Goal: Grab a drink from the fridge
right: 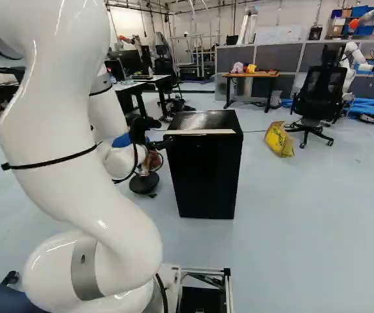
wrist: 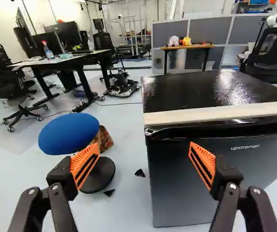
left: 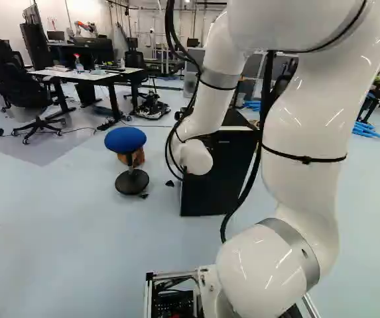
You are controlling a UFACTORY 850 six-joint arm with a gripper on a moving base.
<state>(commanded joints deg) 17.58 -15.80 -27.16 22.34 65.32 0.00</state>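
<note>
Black mini fridge [right: 206, 173] stands upright on the pale floor [right: 304, 228], right of the arm [right: 92, 195] in the right base view. Its door [wrist: 186, 188] looks closed. A pale strip [wrist: 211, 114] runs along the front edge of the fridge's top.

The arm reaches out to the fridge; the gripper [right: 164, 133] is near the front corner of the top, on the side toward the stool. In the wrist view its orange-padded fingers stand wide, holding nothing. One finger shows against the stool, the other against the fridge door; the fridge's upright front edge falls between them. Contact with the door: cannot tell.

Beside the fridge, a blue-seated stool [wrist: 68, 134] on a round black base. A brown object [wrist: 103, 138] shows behind it, partly hidden. A small black wedge-shaped piece [wrist: 139, 172] lies on the floor between stool and fridge.

Farther off, a white-topped desk [left: 90, 75] bears a spray bottle [left: 78, 65]. Beyond the fridge, a wooden-topped table [right: 265, 75] carries a pink item [right: 237, 68] toward its left edge in the right base view. Yellow bag [right: 279, 139] on the floor, near an office chair [right: 320, 88].
</note>
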